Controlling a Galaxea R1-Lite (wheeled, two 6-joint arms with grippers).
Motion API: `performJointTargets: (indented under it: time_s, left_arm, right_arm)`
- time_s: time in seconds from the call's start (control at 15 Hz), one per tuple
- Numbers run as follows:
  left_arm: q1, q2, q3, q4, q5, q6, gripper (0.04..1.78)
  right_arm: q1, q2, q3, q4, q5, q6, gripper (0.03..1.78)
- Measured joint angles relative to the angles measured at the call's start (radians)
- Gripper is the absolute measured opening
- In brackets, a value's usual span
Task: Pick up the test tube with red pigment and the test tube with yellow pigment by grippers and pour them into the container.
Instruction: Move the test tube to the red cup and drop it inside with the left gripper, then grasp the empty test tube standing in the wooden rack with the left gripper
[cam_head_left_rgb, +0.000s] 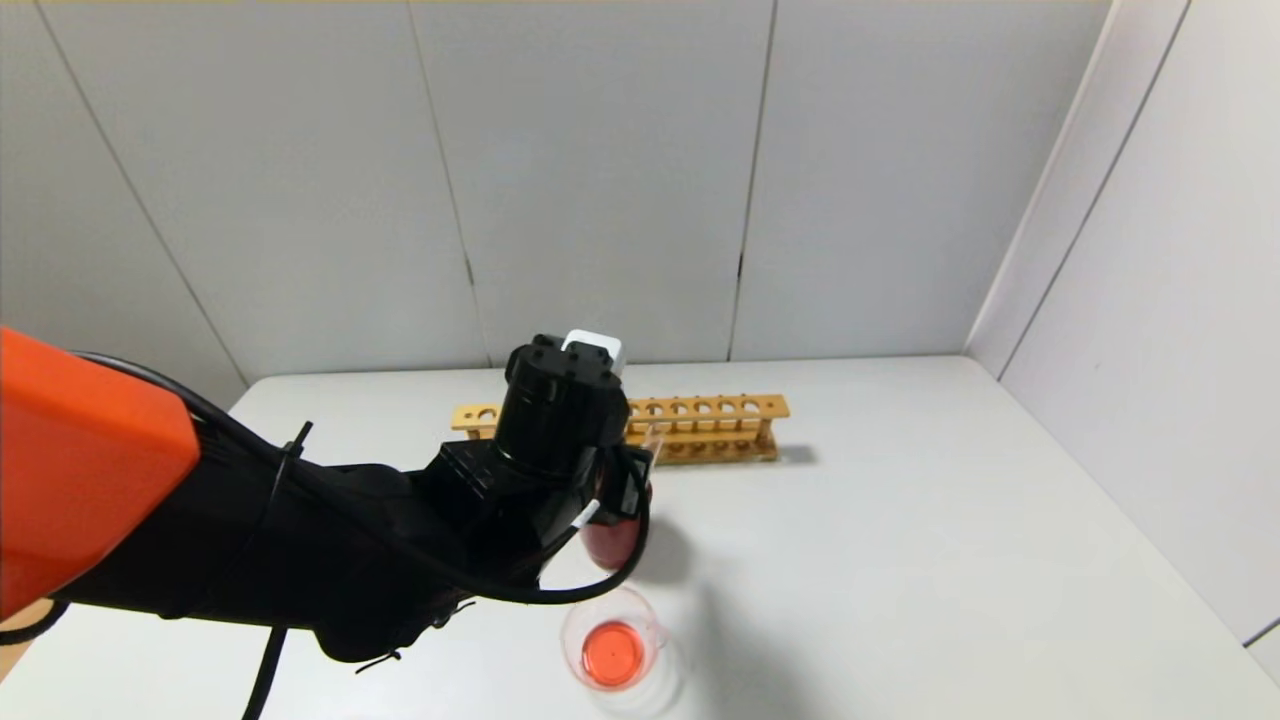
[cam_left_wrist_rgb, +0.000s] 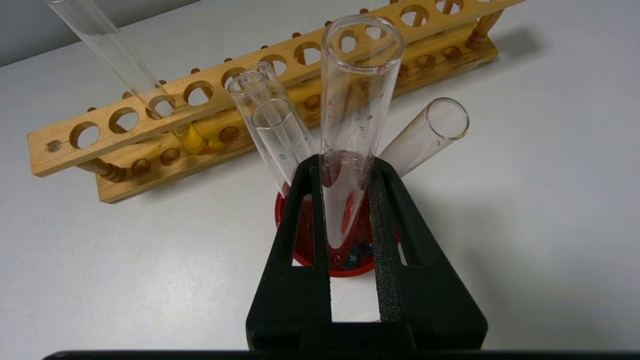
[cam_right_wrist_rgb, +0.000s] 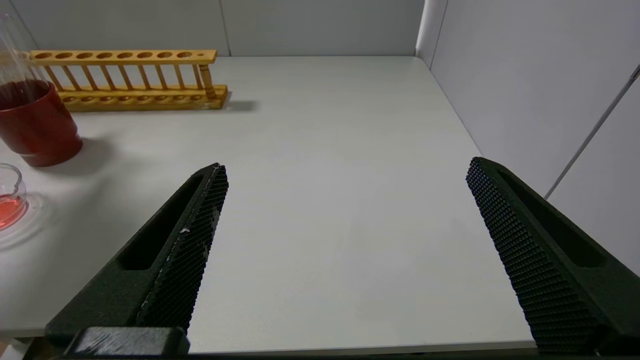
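My left gripper (cam_left_wrist_rgb: 345, 165) is shut on the test tube with red pigment (cam_left_wrist_rgb: 360, 90). The tube stands upright, holds only a red smear and drops, and its rounded bottom is down inside the dark red cup (cam_left_wrist_rgb: 350, 270). In the head view the left wrist (cam_head_left_rgb: 565, 420) hides most of the tube and the cup (cam_head_left_rgb: 612, 540). The test tube with yellow pigment (cam_left_wrist_rgb: 190, 139) stands in the wooden rack (cam_left_wrist_rgb: 75, 155). The container (cam_head_left_rgb: 612, 650), a clear beaker holding orange-red liquid, sits in front of the cup. My right gripper (cam_right_wrist_rgb: 345, 170) is open and empty, well above the table's right front.
Four colourless clear tubes (cam_left_wrist_rgb: 272, 125) lean in the red cup beside the held tube. The long wooden rack (cam_head_left_rgb: 720, 425) lies across the back of the white table. Grey walls close the back and the right side (cam_right_wrist_rgb: 525, 75).
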Motion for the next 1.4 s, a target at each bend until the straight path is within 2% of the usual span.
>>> performJointTargets:
  time_s: [0.4,0.53,0.67,1.0,1.13,1.27,1.4]
  left_arm:
    - [-0.001,-0.019,0.035,-0.014,-0.011,0.002,0.3]
    - [-0.001,-0.021,0.038,-0.014,-0.024,0.001,0.38]
    - [-0.001,-0.02,0.039,-0.015,-0.031,0.001,0.55]
    - [-0.001,-0.017,0.041,-0.015,-0.032,0.001,1.38]
    - [-0.001,-0.021,0.04,-0.015,-0.031,0.003,1.59]
    - [0.0,-0.034,0.037,-0.016,-0.03,0.006,1.72]
    - [0.001,-0.062,0.037,-0.015,-0.029,0.015,1.75]
  right_arm:
    - [0.0,0.0,0.0,0.0,0.0,0.0,1.74]
    - [0.0,0.0,0.0,0.0,0.0,0.0,1.74]
    - [0.0,0.0,0.0,0.0,0.0,0.0,1.74]
    - [0.0,0.0,0.0,0.0,0.0,0.0,1.74]
    - [0.0,0.0,0.0,0.0,0.0,0.0,1.74]
    - [0.0,0.0,0.0,0.0,0.0,0.0,1.74]
    - [0.0,0.0,0.0,0.0,0.0,0.0,1.74]
